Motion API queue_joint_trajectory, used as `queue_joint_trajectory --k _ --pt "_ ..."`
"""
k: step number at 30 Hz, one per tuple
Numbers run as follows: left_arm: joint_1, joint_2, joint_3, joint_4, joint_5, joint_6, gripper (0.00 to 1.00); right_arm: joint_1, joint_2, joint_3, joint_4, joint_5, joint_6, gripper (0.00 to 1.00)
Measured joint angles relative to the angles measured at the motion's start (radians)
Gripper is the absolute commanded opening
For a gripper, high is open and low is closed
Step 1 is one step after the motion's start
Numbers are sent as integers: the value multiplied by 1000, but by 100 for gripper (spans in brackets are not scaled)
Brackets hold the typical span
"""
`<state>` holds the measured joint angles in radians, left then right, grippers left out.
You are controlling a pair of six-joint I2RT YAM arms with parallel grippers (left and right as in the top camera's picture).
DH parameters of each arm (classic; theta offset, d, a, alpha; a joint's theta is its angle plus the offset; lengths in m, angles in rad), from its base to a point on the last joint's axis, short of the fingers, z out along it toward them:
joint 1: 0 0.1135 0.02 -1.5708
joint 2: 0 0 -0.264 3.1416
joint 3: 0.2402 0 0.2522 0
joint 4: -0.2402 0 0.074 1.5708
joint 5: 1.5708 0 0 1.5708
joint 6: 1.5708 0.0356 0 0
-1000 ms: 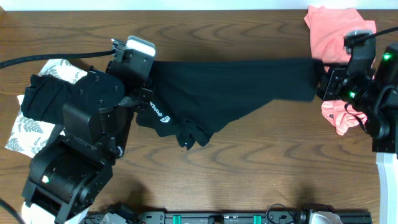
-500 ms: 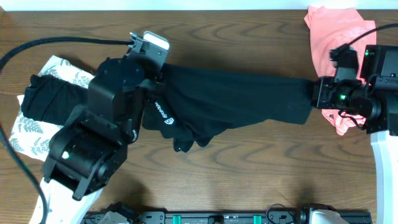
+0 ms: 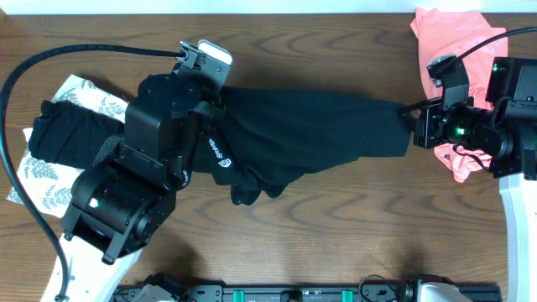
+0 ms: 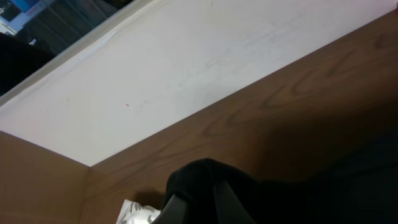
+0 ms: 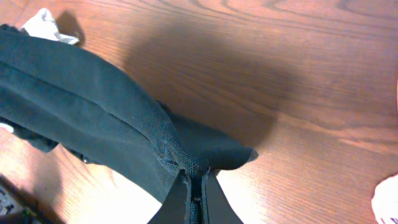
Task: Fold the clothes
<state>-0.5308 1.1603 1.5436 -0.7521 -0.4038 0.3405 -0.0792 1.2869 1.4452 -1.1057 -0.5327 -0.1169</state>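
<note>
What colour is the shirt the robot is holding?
The shirt is black, with a white logo; overhead view.

The black shirt (image 3: 310,134) is stretched sideways above the middle of the tabletop (image 3: 336,239). Its upper edge is taut, its lower part sags in folds, and a small white logo (image 3: 220,156) shows near its left end. A salmon-pink garment (image 3: 449,38) lies crumpled at the far right. At the left, a black garment (image 3: 59,134) rests on a white leaf-print one (image 3: 38,180).

We see the black shirt (image 3: 319,126) as matt knit cloth with a stitched hem, the counter (image 3: 352,226) as dark grained wood with a soft sheen, and the pink garment (image 3: 449,38) as soft matt cloth.
</note>
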Motion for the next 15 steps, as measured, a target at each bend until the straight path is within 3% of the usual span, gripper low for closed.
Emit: queue_joint_trajectory --k 5,15 --pt "0 0 0 0 0 0 10 0 5 0 -3 68 74 1" --pt "0 13 0 -28 8 -9 10 0 63 0 -105 419 328 1"
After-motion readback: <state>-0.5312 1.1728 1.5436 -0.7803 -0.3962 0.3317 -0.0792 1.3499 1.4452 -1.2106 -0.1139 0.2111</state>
